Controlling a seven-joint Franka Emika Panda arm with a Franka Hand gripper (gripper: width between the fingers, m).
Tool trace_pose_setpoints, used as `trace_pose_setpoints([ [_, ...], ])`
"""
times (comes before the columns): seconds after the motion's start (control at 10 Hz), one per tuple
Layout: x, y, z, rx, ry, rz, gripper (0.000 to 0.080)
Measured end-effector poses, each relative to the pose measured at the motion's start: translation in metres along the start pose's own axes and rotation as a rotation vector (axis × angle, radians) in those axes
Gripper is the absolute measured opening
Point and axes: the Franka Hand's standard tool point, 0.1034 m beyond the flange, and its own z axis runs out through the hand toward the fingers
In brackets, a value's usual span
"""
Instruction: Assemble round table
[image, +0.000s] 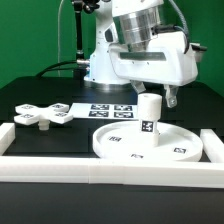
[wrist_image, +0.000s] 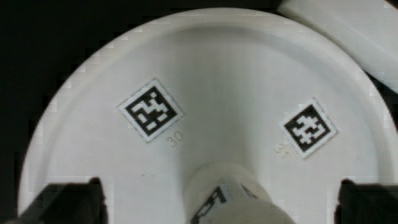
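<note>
**Inspector:** First item, on the exterior view's left?

**Recorder:** The lobed cross-shaped piece (image: 42, 115) stands on its short stem on the dark table (image: 55, 142), well apart from the other parts. It carries square tags on its lobes, but their patterns are too small to make out.

**Inspector:** Next along?

**Recorder:** The marker board (image: 110, 109) lies flat on the table and shows black-and-white square markers. These are patterns only, and I can read none of it as lettering.

**Inspector:** And the main parts?

**Recorder:** The rimmed disc (image: 115, 139) lies flat toward the exterior view's right, just behind the front border rail (image: 100, 172). The short post (image: 150, 110) stands upright on it near the middle, with a side tag (image: 150, 125) on it. In the wrist view, two disc tags (wrist_image: 151, 108) show clearly on the disc's face. Both are coded squares, not words.

**Inspector:** The gripper?

**Recorder:** The gripper (image: 156, 97) hangs directly over the post, released. In the wrist view its dark fingers (wrist_image: 68, 203) stand one on each side of the post, with a gap on both sides, gripping nothing.
</note>
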Motion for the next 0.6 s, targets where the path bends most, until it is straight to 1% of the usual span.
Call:
trace_pose_setpoints([
  [0.1,-0.001,0.000,0.000,-0.011,0.005,-0.149,0.0649],
  [0.2,-0.002,0.001,-0.001,-0.032,0.013,-0.298,0.0649],
  [0.3,-0.002,0.002,-0.002,-0.049,0.012,-0.455,0.0649],
  [0.4,-0.001,0.004,-0.004,-0.054,0.008,-0.571,0.0649],
  [0.5,0.000,0.010,-0.006,-0.055,0.005,-0.660,0.0649],
  [0.6,0.000,0.011,-0.006,-0.057,0.004,-0.709,0.0649],
])
